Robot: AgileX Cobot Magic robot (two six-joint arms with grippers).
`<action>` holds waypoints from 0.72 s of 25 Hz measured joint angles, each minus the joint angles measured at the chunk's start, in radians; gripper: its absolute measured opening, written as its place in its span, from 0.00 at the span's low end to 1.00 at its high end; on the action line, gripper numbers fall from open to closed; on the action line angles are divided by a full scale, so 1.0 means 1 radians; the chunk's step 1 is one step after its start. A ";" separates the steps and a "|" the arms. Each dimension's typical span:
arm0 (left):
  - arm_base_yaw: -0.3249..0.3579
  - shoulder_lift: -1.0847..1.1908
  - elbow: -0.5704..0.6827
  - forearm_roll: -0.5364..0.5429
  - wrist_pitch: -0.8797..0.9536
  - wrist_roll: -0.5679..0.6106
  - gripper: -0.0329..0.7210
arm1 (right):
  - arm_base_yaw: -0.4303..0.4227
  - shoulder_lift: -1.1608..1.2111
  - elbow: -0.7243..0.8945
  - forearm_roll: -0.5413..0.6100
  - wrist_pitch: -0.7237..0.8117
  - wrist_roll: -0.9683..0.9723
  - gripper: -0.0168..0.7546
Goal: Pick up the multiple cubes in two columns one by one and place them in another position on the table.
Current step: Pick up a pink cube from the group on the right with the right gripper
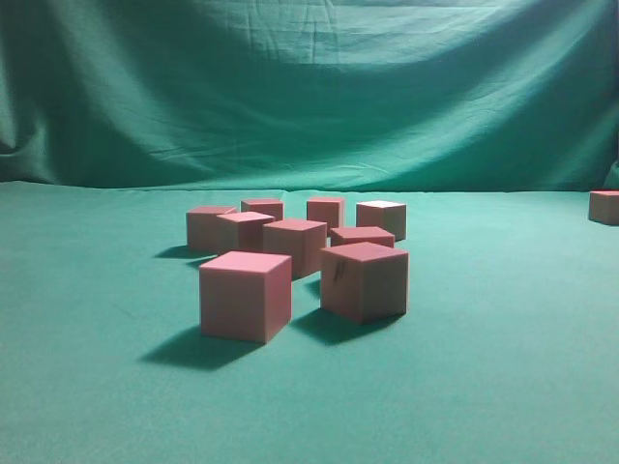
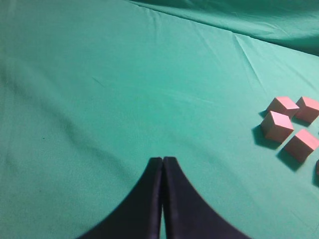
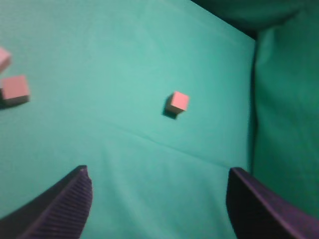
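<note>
A broad desk (image 1: 87,387) covered in slightly wrinkled green cloth fills the exterior view, with a draped green cloth backdrop (image 1: 309,87) hanging behind its far edge. Near the middle of the desk stands a cluster of small matte pinkish-red cubes (image 1: 300,256) with sharp edges, nine of them, set roughly in two columns running from the near side toward the far edge. The two nearest cubes are the largest in view: the left one (image 1: 245,295) sits square to the camera, and the right one (image 1: 365,280) is turned at an angle, with a small dark mark on its left face. The two stand apart, with a strip of cloth between them. Behind them the remaining cubes stand close together, some overlapping in view, so I cannot tell whether they touch. One more pinkish cube (image 1: 604,206) sits alone at the right edge of the desk, well apart from the cluster.

Neither arm appears in the exterior view. In the left wrist view the left end effector (image 2: 162,164) hangs above bare cloth with its two black fingers pressed together, clenched on nothing; four cubes (image 2: 291,124) lie well off to its right. In the right wrist view the right end effector (image 3: 159,181) is released, its ribbed black fingers (image 3: 75,199) spread wide above the cloth. The lone cube (image 3: 177,102) rests on the desk beyond the gap, near a fold where the cloth rises at the desk's edge, and two more cubes (image 3: 14,89) show at the left.
</note>
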 joint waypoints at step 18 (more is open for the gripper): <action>0.000 0.000 0.000 0.000 0.000 0.000 0.04 | -0.549 0.383 -0.002 0.451 -0.237 -0.108 0.76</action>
